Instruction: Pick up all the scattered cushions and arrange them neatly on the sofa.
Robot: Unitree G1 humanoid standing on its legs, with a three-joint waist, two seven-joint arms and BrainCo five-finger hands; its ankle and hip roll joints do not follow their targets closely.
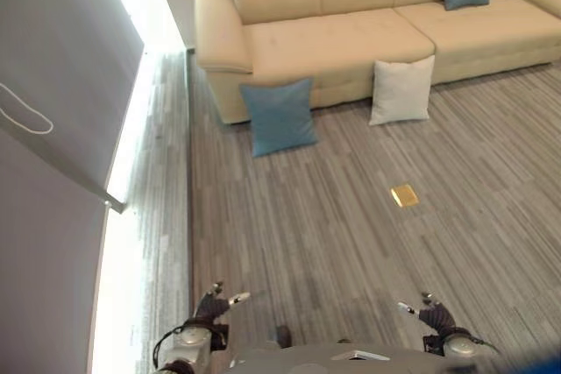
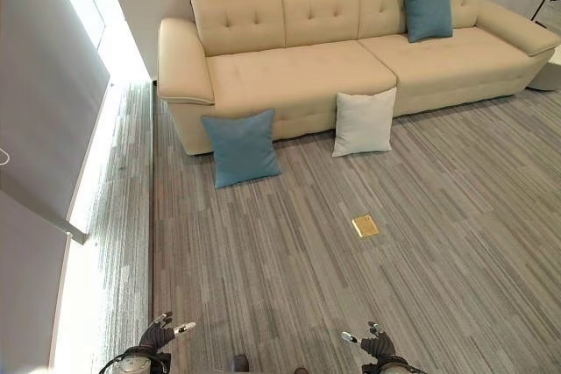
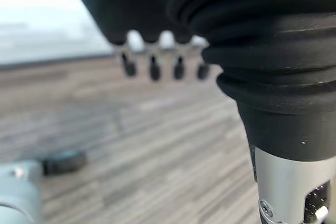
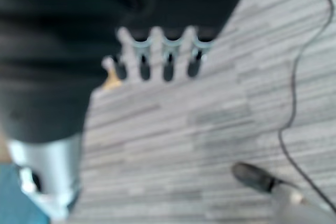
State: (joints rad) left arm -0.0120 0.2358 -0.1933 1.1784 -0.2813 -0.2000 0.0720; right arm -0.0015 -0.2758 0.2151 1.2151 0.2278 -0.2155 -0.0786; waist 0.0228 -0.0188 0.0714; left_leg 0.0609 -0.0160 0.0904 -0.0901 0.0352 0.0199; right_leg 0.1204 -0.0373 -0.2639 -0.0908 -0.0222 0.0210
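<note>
Beige leather sofa (image 2: pixel 351 67) stands at the far side of the grey plank floor (image 2: pixel 307 251). One blue cushion (image 2: pixel 428 10) rests upright against its backrest, right. A second blue cushion (image 2: pixel 240 147) and a white cushion (image 2: pixel 364 123) lean against its front on the floor. My left hand (image 1: pixel 213 306) and right hand (image 1: pixel 433 315) hang near, fingers relaxed, holding nothing.

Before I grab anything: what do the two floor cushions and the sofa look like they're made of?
The blue cushion and the white cushion leaning on the sofa front look like matte woven fabric over soft filling: no sheen, slightly plump, soft edges. The sofa looks like cream leather or faux leather: smooth, faintly glossy, button-tufted back. Which of the two, I cannot tell.
</note>
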